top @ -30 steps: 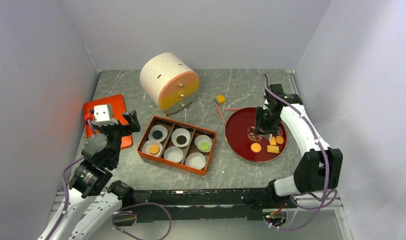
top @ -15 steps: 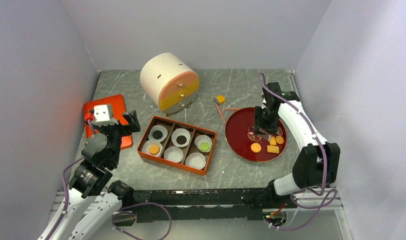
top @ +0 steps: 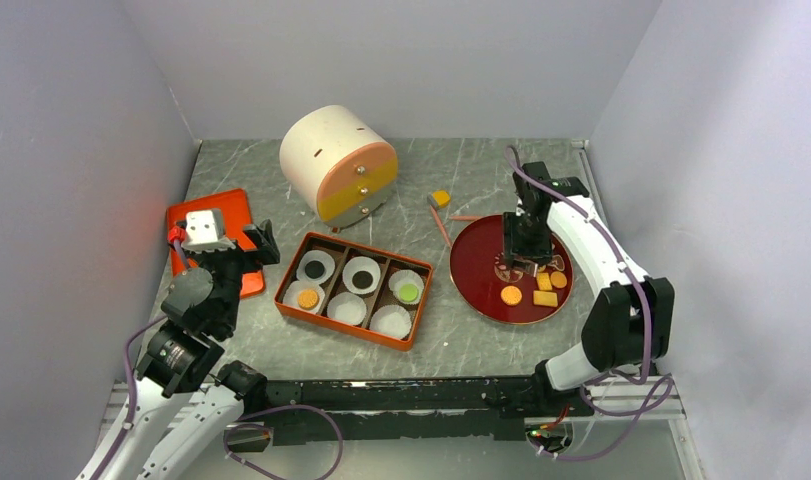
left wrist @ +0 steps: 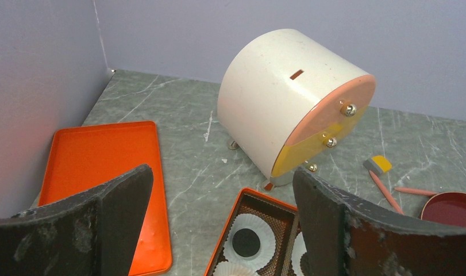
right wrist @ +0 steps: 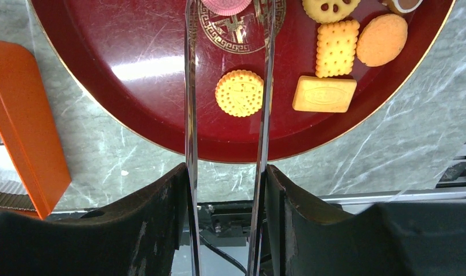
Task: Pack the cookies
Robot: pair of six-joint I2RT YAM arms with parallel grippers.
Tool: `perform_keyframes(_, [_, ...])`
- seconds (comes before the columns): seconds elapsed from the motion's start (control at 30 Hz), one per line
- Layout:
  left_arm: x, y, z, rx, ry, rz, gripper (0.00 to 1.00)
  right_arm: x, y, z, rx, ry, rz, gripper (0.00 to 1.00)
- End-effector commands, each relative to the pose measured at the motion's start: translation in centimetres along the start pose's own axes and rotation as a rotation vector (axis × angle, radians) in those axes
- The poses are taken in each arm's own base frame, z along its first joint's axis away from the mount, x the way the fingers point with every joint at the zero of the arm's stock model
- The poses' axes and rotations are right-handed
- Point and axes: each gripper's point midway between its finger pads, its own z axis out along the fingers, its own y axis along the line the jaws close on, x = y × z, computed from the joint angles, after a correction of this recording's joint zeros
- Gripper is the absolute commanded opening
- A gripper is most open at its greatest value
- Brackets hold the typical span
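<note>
Straddling the pink cookie [right wrist: 226, 4] on the red plate [right wrist: 133, 115], the right gripper [top: 522, 264] is held partly spread, with narrow gaps either side. If the clear fingers [right wrist: 190, 115] are closed off-centre, the thin piece could be skidded across the glossy surface, or dropped before the orange box [top: 422, 305], close beside the plate, is reached.

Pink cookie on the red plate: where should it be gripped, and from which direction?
Pinch the pink cookie across its round rim, coming straight down from above. It lies flat on the red plate, so only its thin edge offers opposing faces. The right arm's clear fingers stand either side of it, apart.
</note>
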Motion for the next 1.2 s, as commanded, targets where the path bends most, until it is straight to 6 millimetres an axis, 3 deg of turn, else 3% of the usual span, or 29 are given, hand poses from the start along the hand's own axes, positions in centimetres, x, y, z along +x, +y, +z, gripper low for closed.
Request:
perform_keyframes(0.0, [-1.56,-0.29,-0.19,0.019,-0.048,-0.025,0.96,-1.2,0.3,-0.88,0.023,-0.035,-0.025,0.52])
perform_keyframes(0.17, [-1.55,-0.26,-0.21,0.018,-0.049,-0.025,0.96,-1.46,1.08,-0.99,0.023,-0.036,-0.045,0.52])
perform_keyframes(0.87, [-1.63,-0.22,-0.28,0.017,-0.052,-0.026,0.96,-1.51,0.97,-0.71,0.061,-0.028,-0.072,0.5])
perform_keyframes(1.17, [-1.65,-0.24,-0.26,0.017,-0.051,-0.027,0.96,-1.84,1.3,-1.16,0.067,-0.038,-0.089,0.43])
